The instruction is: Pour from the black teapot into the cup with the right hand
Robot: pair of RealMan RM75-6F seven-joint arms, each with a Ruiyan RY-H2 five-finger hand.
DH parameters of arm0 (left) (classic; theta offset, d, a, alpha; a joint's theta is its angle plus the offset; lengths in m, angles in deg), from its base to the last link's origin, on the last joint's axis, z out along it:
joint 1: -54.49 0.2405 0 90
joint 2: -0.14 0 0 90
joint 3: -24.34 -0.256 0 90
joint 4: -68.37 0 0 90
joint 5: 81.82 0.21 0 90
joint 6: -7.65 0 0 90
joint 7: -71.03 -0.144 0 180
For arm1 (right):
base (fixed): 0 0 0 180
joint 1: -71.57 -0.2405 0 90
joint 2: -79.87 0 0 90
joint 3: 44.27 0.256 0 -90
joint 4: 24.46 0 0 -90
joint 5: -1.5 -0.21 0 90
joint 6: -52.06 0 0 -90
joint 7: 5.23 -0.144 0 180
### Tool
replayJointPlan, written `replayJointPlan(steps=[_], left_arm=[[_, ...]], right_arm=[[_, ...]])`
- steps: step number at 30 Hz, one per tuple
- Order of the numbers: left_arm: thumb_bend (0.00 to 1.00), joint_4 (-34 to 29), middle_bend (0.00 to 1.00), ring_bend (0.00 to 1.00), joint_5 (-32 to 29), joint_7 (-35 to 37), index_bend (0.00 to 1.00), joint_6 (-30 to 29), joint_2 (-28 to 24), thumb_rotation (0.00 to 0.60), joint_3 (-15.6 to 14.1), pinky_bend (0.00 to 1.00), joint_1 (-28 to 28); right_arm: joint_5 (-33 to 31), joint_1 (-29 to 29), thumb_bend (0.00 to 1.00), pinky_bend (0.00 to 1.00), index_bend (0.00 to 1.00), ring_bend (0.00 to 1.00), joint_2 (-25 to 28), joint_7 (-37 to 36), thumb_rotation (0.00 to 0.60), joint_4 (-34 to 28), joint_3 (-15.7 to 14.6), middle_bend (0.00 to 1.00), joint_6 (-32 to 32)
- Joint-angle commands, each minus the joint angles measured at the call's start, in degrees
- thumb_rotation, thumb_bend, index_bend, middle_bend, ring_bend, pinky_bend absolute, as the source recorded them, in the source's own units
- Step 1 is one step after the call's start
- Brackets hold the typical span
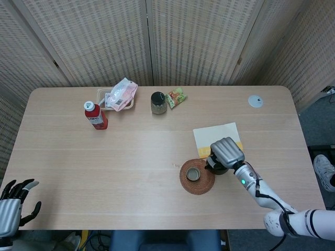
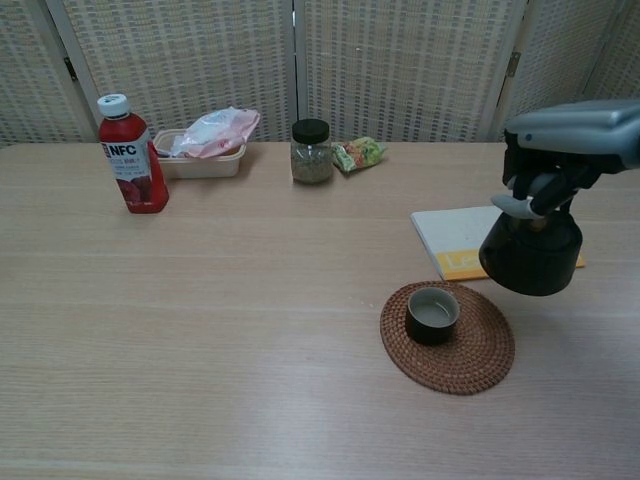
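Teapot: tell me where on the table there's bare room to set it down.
The right hand holds the black teapot above the table. Bare wood lies right of the woven coaster and below the booklet. The widest bare stretch runs left of the coaster, in front of the red bottle. Crowded: the back edge around the jar and snack packets.

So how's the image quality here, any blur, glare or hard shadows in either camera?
Head view: even lighting, sharp, no glare; the left hand is cut by the frame's corner. Chest view: soft shadow under the cup on the woven coaster; the right hand holding the black teapot is cropped at the right edge, slightly soft.
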Motion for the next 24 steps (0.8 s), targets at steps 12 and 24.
replayJointPlan(steps=[12,24], left_arm=[[0.36,-0.41,0.2,0.21,0.14,-0.59,0.25,0.81,0.27,0.6,-0.18,0.08,-0.61],[0.36,-0.2,0.2,0.21,-0.34,-0.64,0.25,0.9,0.53,0.6,-0.33,0.08,-0.43]], right_arm=[[4.53,6.51,0.41,0.51,0.99,0.85,0.03,-8.4,0.441,7.43,-0.51,0.86,-3.04],[5.96,8.68,0.39,0.51,0.99,0.84,-3.25,-10.24,0.443,13.92,0.86,0.85,-4.36]])
